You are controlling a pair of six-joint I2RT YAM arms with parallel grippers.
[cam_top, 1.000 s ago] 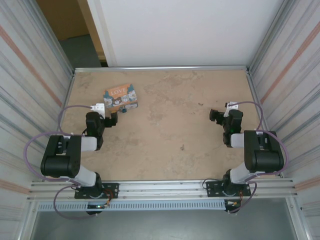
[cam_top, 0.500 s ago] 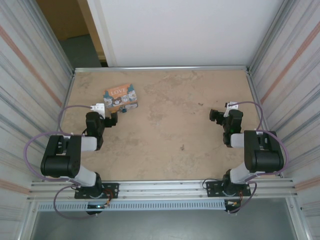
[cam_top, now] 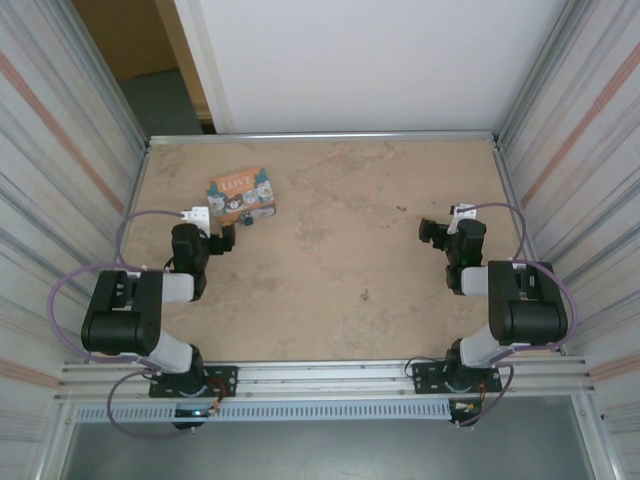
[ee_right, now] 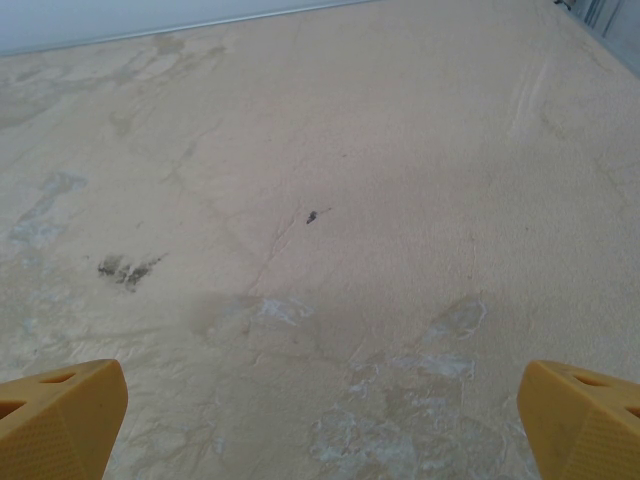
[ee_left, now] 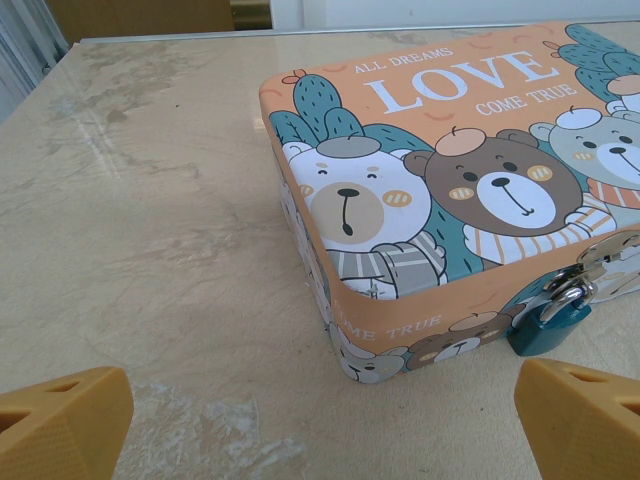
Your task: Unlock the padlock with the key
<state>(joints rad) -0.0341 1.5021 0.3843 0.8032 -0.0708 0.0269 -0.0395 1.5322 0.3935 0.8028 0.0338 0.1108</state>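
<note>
An orange tin box (cam_top: 241, 193) printed with bears and the word LOVE lies at the table's back left. A teal padlock (ee_left: 550, 320) with a silver shackle hangs on the box's (ee_left: 400, 170) front hasp; from above the padlock (cam_top: 247, 219) is a small dark spot at the box's near edge. My left gripper (cam_top: 228, 240) hovers just in front of the box, open and holding nothing (ee_left: 320, 425). My right gripper (cam_top: 430, 232) stands open over bare table at the right (ee_right: 320, 415). The key is out of view.
The beige stone-look table (cam_top: 340, 260) is fenced by corrugated metal walls on the left and right and a white panel at the back. A small dark mark (cam_top: 363, 295) sits on the surface near the middle front.
</note>
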